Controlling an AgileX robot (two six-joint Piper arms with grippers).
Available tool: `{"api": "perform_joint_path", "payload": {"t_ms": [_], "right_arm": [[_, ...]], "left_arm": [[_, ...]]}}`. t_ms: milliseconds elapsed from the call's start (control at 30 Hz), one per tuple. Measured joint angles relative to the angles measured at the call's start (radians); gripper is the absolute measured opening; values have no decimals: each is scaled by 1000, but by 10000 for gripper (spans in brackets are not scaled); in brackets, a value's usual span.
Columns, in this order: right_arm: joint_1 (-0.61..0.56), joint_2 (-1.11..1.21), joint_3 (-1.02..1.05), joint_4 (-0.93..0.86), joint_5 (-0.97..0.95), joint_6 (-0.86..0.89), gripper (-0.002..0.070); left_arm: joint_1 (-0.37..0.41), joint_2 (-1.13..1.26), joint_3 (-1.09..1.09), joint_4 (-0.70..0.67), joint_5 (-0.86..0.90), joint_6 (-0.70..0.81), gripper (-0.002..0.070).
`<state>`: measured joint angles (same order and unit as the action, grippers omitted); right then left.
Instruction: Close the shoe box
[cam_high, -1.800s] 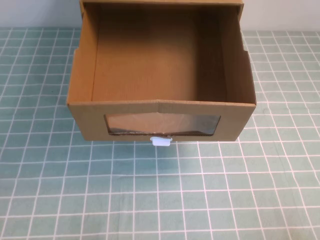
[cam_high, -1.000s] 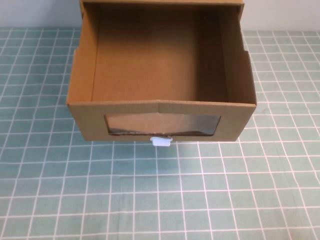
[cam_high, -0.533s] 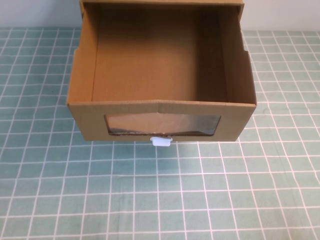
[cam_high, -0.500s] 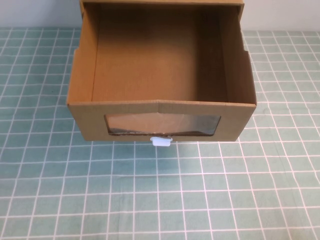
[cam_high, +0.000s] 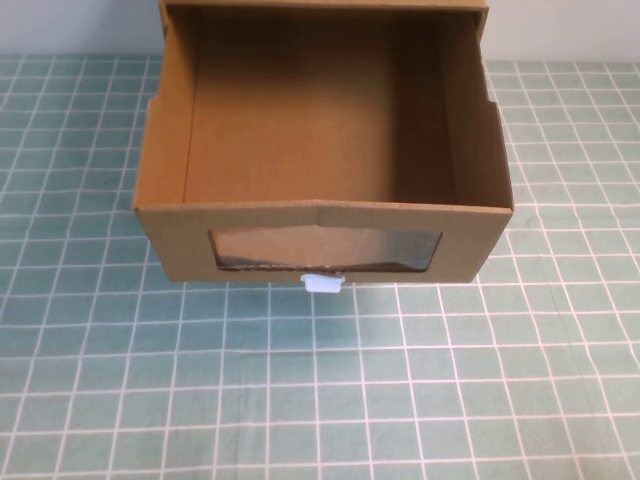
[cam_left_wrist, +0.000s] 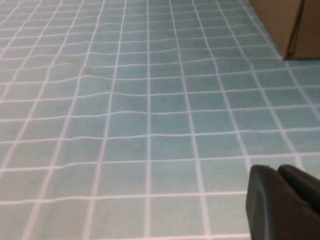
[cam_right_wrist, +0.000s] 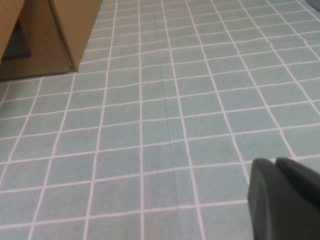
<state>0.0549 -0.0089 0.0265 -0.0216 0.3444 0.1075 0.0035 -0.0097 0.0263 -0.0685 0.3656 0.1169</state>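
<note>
On grid mat (cam_high: 320, 400): shoe box (cam_high: 322, 240) drawer out | L gripper (cam_left_wrist: 285, 202) & R gripper (cam_right_wrist: 282, 197) over mat, well apart, state unclear

Matte black rounded left pincer (cam_left_wrist: 282, 202), right pincer (cam_right_wrist: 282, 197)

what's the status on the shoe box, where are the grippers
Left gripper and right gripper both low over the mat, clear of the box. Shoe box drawer pulled out, empty, white tab facing the robot. Nothing blocking it.

One brown cardboard drawer-style shoe box (cam_high: 322, 150), centre frame, with one clear window (cam_high: 325, 249) and one small white pull tab (cam_high: 323, 284). One green gridded bench (cam_high: 320, 390). No grippers appear in the high view.
</note>
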Motion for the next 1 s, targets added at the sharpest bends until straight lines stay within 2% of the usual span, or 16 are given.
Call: {"api": "perform_joint_path", "payload": {"t_ms": [100, 333, 467, 567, 700, 900, 1000], "right_arm": [[0, 0, 0, 0, 0, 0, -13], [-14, 0, 0, 0, 2, 0, -13], [-14, -2, 0, 0, 2, 0, -13], [-14, -2, 0, 0, 2, 0, -13], [-14, -4, 0, 0, 2, 0, -13], [-14, -4, 0, 0, 2, 0, -13], [-14, -4, 0, 0, 2, 0, -13]], "left_arm": [[0, 0, 0, -91, -39, -28, -5], [0, 0, 0, -435, -366, -88, -5], [0, -2, 0, -501, -423, -96, -5], [0, -2, -51, -477, -292, -83, -5], [0, 68, -256, -451, -77, 13, -5], [0, 397, -616, -444, 233, 71, -5], [0, 590, -778, -471, 298, 148, -5]]}}
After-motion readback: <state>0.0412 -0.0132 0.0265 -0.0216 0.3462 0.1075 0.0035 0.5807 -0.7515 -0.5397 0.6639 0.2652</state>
